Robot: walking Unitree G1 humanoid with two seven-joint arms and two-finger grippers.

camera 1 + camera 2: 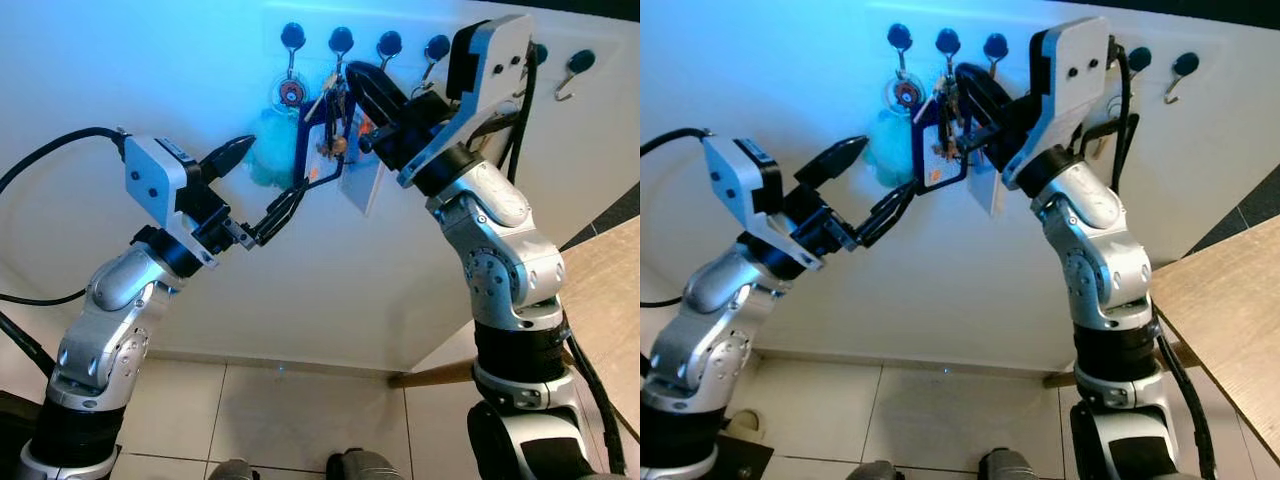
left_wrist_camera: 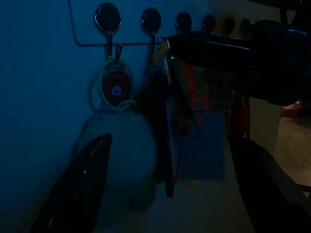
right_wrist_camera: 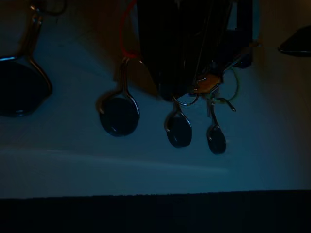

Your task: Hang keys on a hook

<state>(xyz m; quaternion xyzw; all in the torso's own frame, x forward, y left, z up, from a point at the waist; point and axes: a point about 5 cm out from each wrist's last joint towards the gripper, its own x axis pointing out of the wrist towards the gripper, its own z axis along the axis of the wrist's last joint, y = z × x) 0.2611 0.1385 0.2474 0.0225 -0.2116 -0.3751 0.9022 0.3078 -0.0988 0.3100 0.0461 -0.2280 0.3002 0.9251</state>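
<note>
Now the keys hang at the second hook, pinched by the right end effector.

Head views: the right arm reaches up across the wall, fingers pressed together on the bunch beside a fluffy teal keychain. Left arm bent, its left end effector spread, lower finger clear of the dangling blue-framed card holder. Left wrist view: the hook row faces it, dim. Right wrist view: the ring sits at a hook; I'd judge it best to ease the ring fully over the tip before letting go.
</note>
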